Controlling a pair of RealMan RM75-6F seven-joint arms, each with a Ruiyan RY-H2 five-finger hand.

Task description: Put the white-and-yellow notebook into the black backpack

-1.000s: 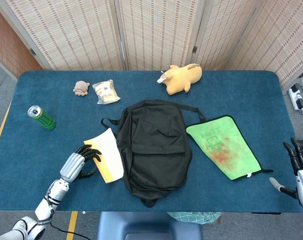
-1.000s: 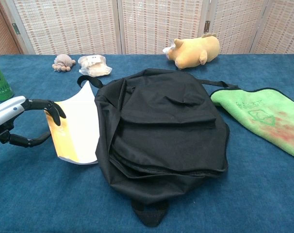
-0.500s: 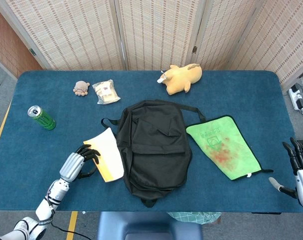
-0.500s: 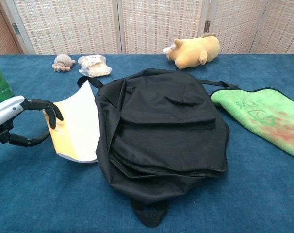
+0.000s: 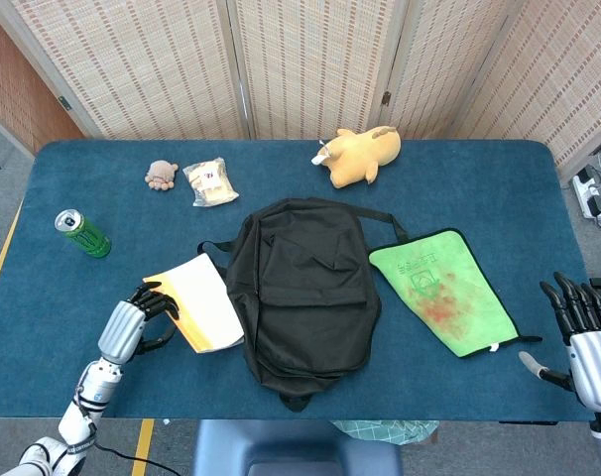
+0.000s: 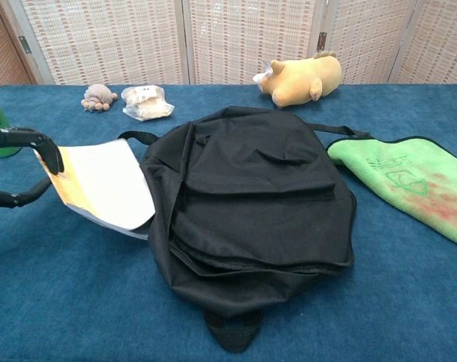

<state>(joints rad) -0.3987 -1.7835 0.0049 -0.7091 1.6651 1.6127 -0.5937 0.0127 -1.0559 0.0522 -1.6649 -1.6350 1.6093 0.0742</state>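
Observation:
The white-and-yellow notebook (image 5: 196, 313) (image 6: 102, 186) lies left of the black backpack (image 5: 299, 288) (image 6: 251, 196), its right edge tucked against the bag's side. My left hand (image 5: 134, 321) (image 6: 26, 162) grips the notebook's left edge, fingers curled over the top and thumb beneath. The backpack lies flat in the middle of the table; its zip opening shows along the left and front edge. My right hand (image 5: 581, 330) hovers at the table's right front corner with fingers spread and nothing in it; the chest view does not show it.
A green cloth (image 5: 442, 291) lies right of the backpack. At the back sit a yellow plush animal (image 5: 358, 155), a clear packet (image 5: 209, 181) and a small brown toy (image 5: 161, 174). A green can (image 5: 82, 233) stands at the left.
My left hand has pulled the notebook leftward and tilted it flatter, so more of its white face shows. The right hand has shifted slightly.

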